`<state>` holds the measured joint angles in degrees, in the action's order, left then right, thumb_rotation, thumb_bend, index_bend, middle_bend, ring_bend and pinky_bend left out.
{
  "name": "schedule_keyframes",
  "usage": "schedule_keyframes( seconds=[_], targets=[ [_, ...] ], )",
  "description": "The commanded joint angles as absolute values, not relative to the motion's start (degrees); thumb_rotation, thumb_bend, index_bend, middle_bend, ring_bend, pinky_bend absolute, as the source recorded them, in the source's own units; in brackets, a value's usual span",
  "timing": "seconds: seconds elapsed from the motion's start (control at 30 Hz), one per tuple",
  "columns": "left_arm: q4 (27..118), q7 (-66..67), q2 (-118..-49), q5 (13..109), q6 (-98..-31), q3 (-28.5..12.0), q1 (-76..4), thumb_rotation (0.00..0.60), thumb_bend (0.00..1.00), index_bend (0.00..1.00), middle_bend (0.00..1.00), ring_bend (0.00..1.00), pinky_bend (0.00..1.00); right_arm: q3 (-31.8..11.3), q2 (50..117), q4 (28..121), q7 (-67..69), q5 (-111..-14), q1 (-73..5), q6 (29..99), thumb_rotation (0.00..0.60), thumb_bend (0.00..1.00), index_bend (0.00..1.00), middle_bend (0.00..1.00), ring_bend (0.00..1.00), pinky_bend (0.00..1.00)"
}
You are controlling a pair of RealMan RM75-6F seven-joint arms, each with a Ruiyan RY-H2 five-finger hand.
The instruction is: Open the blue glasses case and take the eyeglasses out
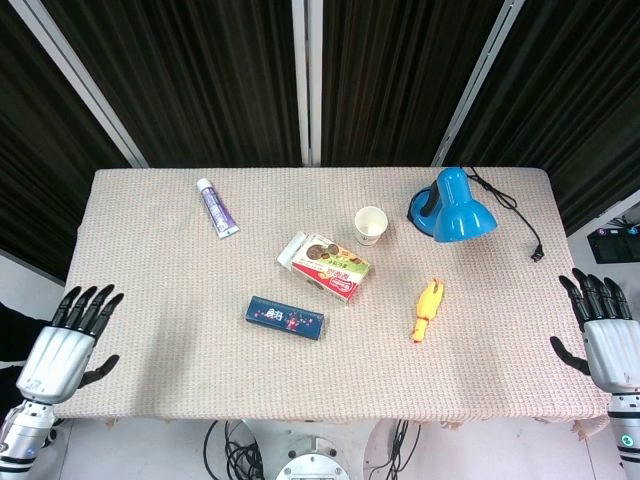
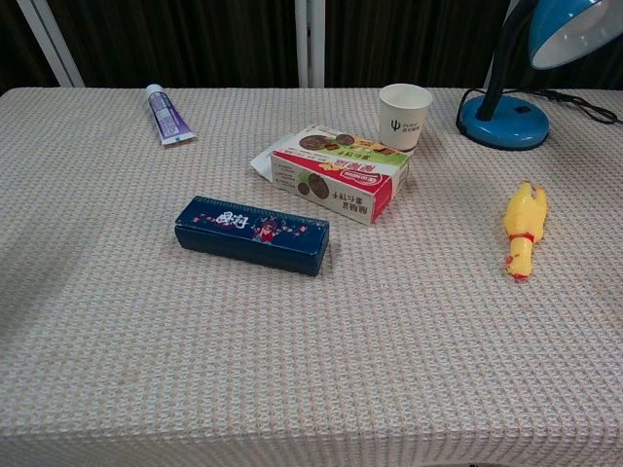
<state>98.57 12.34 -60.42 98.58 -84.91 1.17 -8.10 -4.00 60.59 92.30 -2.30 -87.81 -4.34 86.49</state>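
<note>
The blue glasses case [image 1: 285,318] [image 2: 252,234] lies closed on the table, left of centre, with a small picture on its lid. No eyeglasses show. My left hand [image 1: 62,346] hangs at the table's front left corner, fingers spread, holding nothing. My right hand [image 1: 607,336] stands at the front right corner, fingers apart and empty. Both hands are far from the case and appear only in the head view.
A snack box [image 1: 325,266] lies just behind the case. A paper cup [image 1: 370,225], a blue desk lamp [image 1: 453,206] with its cord [image 1: 515,218], a toothpaste tube [image 1: 217,208] and a yellow rubber chicken [image 1: 427,309] also sit on the woven tablecloth [image 1: 150,270].
</note>
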Motion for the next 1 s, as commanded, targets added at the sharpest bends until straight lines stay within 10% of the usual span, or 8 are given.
schedule_keyframes(
  seconds=[0.03,1.0],
  targets=[
    [99.6,13.3,-60.6,102.0,-82.2,2.0,-10.4,0.600,0.22,0.02,0.03,0.00,0.01,-4.1,60.2,92.9,-2.2,-87.6,-3.9,87.0,0.600,0.18,0.00,0.00,0.00,0.00],
    [91.3,16.6,-83.2,97.5,-57.8,-4.6,-31.6,0.600,0.35,0.12,0.18,0.09,0.14,-4.9,58.5,93.9,-2.7,-84.2,-3.6,85.7,0.600,0.18,0.00,0.00,0.00,0.00]
  ],
)
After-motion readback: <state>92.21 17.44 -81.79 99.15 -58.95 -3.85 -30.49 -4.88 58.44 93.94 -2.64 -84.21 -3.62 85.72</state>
